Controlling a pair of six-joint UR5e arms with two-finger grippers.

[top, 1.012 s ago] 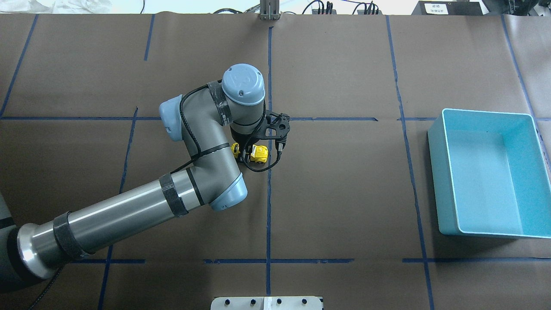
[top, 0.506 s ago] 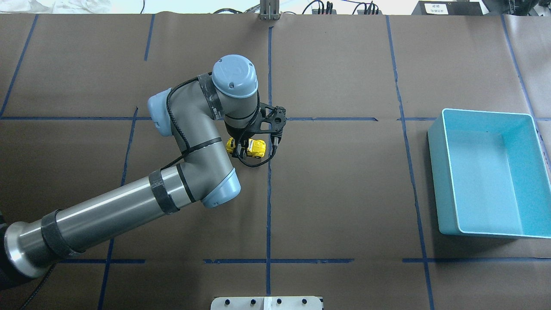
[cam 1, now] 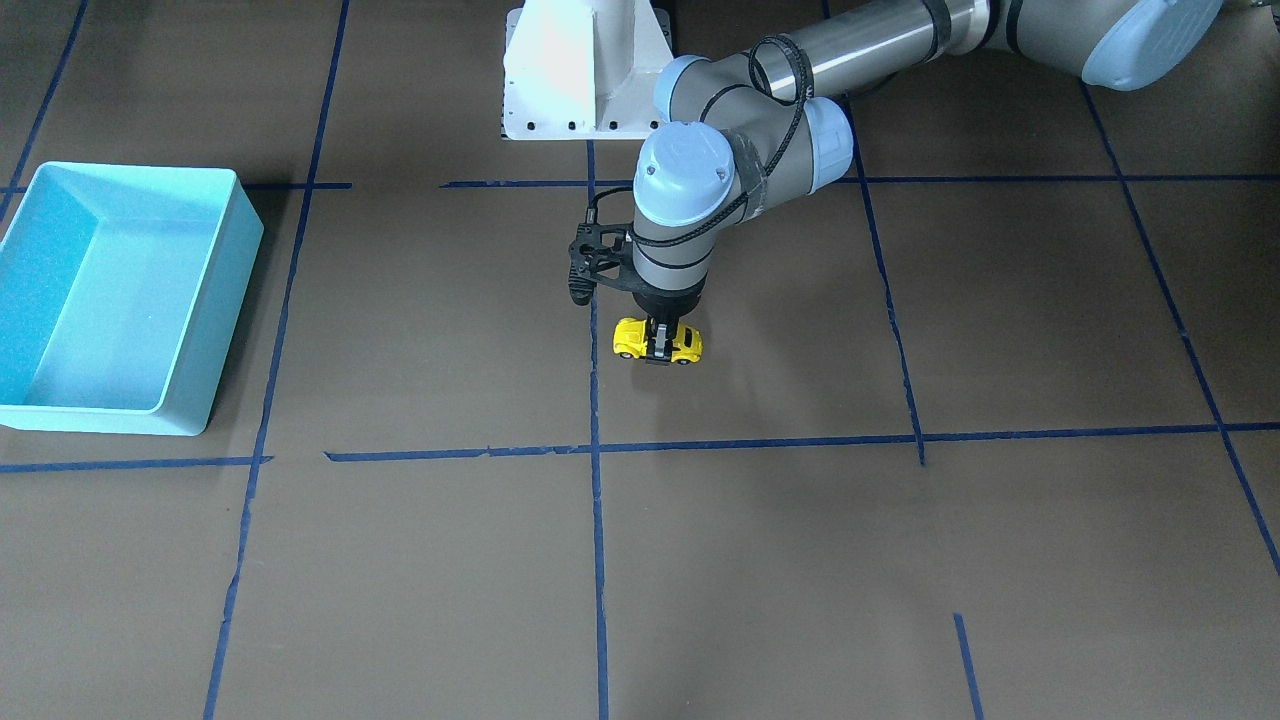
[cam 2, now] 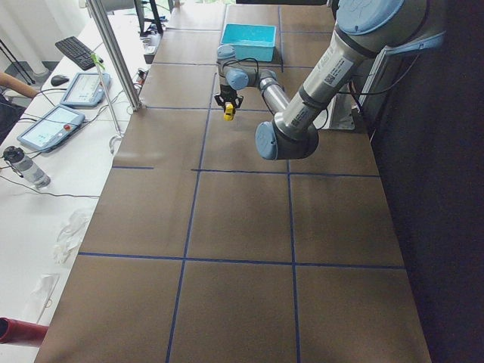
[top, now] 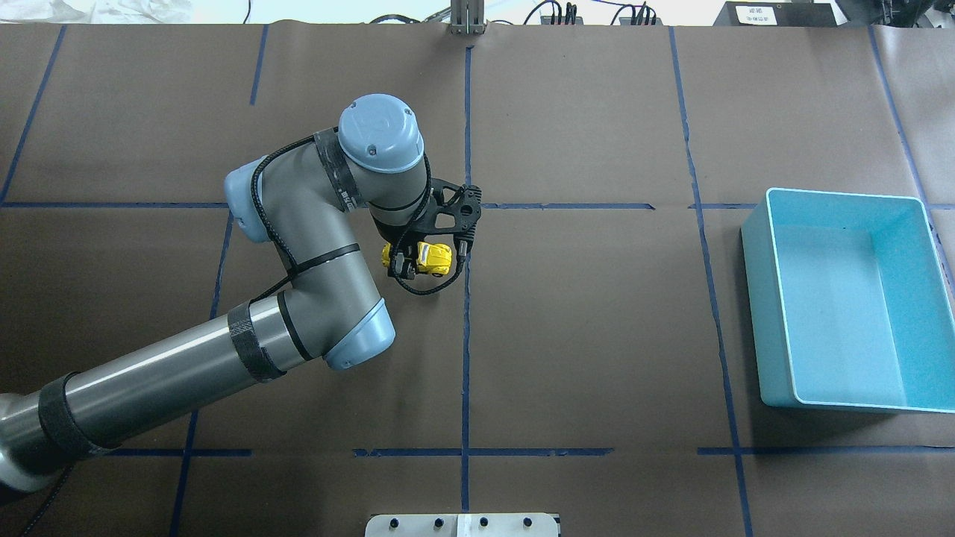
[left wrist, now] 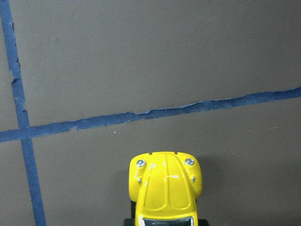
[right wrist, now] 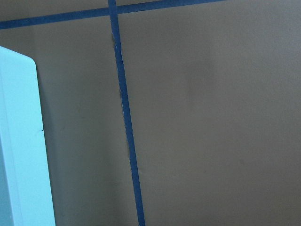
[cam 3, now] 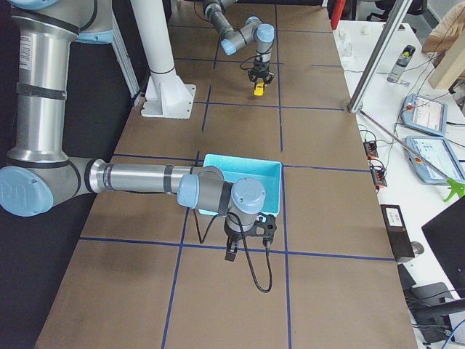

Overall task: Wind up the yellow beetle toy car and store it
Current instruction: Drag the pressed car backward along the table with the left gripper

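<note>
The yellow beetle toy car is a little above the brown paper surface near the table's middle, held across its roof. My left gripper points straight down and is shut on it. The car also shows in the overhead view, with the gripper over it, and its hood fills the bottom of the left wrist view. The wheels are off the paper. My right gripper shows only in the exterior right view, low beside the turquoise bin; I cannot tell whether it is open or shut.
The turquoise bin stands open on the robot's right side of the table; it also shows in the front view. Blue tape lines grid the brown paper. The white robot base is at the robot's edge.
My left arm has moved to the left in the overhead view, taking the yellow car with it, away from the centre tape line. The bin has not moved.
</note>
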